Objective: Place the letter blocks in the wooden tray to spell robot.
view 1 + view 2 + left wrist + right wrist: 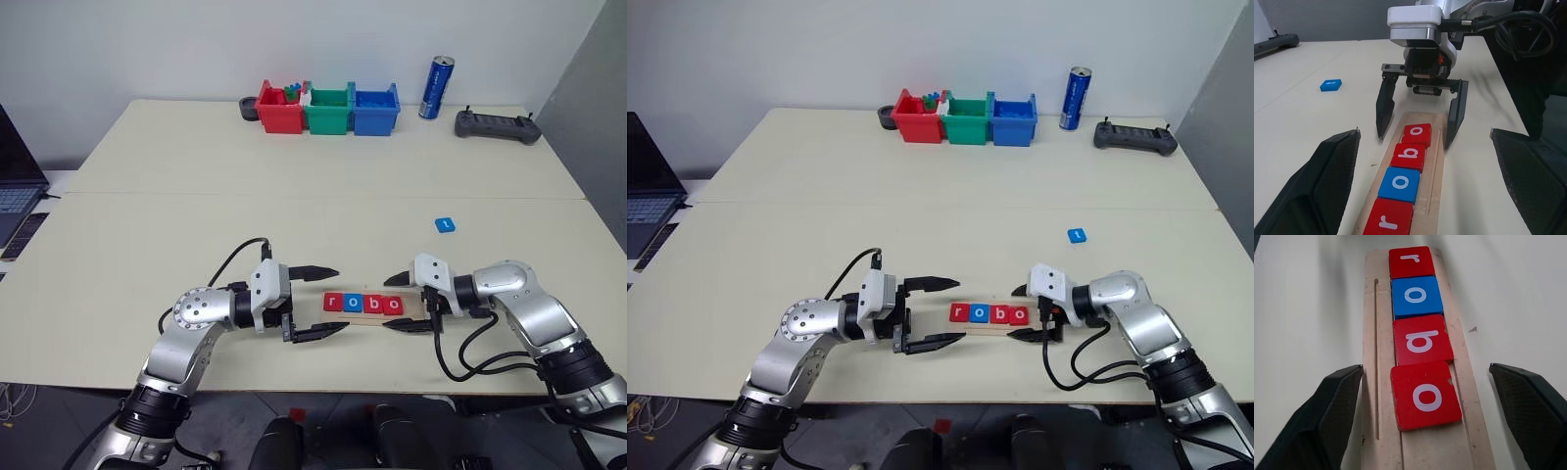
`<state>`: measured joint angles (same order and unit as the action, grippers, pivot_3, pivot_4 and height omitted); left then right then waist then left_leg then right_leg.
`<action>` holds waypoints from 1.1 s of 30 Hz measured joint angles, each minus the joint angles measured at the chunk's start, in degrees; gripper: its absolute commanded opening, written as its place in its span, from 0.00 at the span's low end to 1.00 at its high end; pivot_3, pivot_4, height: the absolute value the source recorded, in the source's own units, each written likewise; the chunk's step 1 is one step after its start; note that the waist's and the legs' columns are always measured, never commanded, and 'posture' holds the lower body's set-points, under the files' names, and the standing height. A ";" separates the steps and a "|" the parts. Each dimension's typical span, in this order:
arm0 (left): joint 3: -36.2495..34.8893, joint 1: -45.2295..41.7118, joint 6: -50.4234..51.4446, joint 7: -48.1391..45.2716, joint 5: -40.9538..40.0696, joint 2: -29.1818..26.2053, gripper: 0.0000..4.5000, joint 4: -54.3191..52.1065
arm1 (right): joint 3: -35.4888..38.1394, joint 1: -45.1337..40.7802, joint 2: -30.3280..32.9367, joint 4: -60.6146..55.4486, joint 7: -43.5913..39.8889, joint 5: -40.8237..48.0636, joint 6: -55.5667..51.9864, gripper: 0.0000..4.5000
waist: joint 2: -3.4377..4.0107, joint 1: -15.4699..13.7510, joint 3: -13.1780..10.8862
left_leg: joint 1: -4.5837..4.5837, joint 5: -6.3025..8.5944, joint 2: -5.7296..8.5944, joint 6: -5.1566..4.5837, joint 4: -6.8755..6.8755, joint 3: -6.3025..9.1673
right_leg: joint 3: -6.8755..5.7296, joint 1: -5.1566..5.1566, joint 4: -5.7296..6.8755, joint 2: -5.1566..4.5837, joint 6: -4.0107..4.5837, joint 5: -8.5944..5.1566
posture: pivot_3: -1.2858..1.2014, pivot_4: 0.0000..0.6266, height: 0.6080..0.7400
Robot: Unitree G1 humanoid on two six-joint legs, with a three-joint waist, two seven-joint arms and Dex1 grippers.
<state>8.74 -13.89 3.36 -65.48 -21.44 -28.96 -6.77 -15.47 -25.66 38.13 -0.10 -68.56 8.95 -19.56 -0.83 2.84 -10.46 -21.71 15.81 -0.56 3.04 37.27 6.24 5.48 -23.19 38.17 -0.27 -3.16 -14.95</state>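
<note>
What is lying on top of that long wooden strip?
On the wooden tray lie four letter blocks: red r, blue o, red b, red o. They hide the wood beneath them.

The scene is evenly and brightly lit from overhead; the bench (294, 157) is rendered pale cream with no harsh glare. Soft, diffuse shadows are cast just beneath both arms beside the wooden tray (1378, 396). A faint sheen is noted on the blue can (436, 86) beyond the tray. In the head views focus is held throughout. In the wrist views the near fingertips (1327, 421) are rendered large and soft-edged, while the letter blocks (1425, 394) in the tray stay sharp. The wall behind is seen dimmer.
</note>
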 measured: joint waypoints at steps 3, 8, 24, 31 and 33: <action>0.00 -0.17 0.00 -0.09 0.00 0.00 1.00 0.00 | 2.95 -0.43 0.99 -3.30 0.35 2.38 -4.03 0.99 | 0.00 -0.07 0.00 | -0.01 0.00 0.00 0.00 0.00 0.01 | 0.00 0.00 -0.01 0.00 0.00 0.00 | 0.52 0.24 1.00; 0.00 -0.39 -0.03 -0.21 0.01 0.04 1.00 0.08 | 4.12 0.39 2.16 -6.65 1.43 3.54 -5.67 0.96 | 0.00 -0.07 0.00 | -0.01 0.00 0.00 0.00 -0.01 0.00 | 0.00 0.00 -0.01 0.00 0.00 0.00 | 0.52 0.24 1.00; 0.02 -0.59 -0.08 -0.43 0.01 0.12 1.00 0.16 | 4.38 8.78 4.09 -16.63 3.07 6.71 -9.51 0.01 | -0.01 -0.12 0.00 | -0.01 0.00 -0.01 0.00 -0.01 0.00 | 0.00 0.00 -0.03 0.02 -0.01 0.00 | 0.52 0.24 1.00; 0.02 -0.44 -0.02 -0.35 0.00 0.10 1.00 0.14 | 0.82 9.33 3.59 -15.66 5.08 3.65 -7.35 0.01 | -0.01 -0.09 0.00 | -0.01 0.00 -0.01 0.00 0.00 -0.01 | 0.00 0.00 -0.03 0.02 -0.01 0.00 | 0.52 0.24 1.00; 0.02 -0.42 0.00 -0.33 0.00 0.06 1.00 0.14 | 0.57 9.31 3.25 -14.88 5.48 3.21 -6.99 0.01 | -0.01 -0.11 0.00 | -0.01 0.00 -0.01 0.00 0.00 -0.01 | 0.01 0.00 -0.03 0.02 -0.01 0.00 | 0.52 0.24 1.00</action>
<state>8.77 -14.31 3.36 -65.81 -21.43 -28.90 -6.62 -14.90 -16.36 41.38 -14.98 -63.09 12.16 -26.55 -0.84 2.74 -10.46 -21.72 15.81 -0.57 3.04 37.27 6.23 5.49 -23.19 38.14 -0.25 -3.17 -14.95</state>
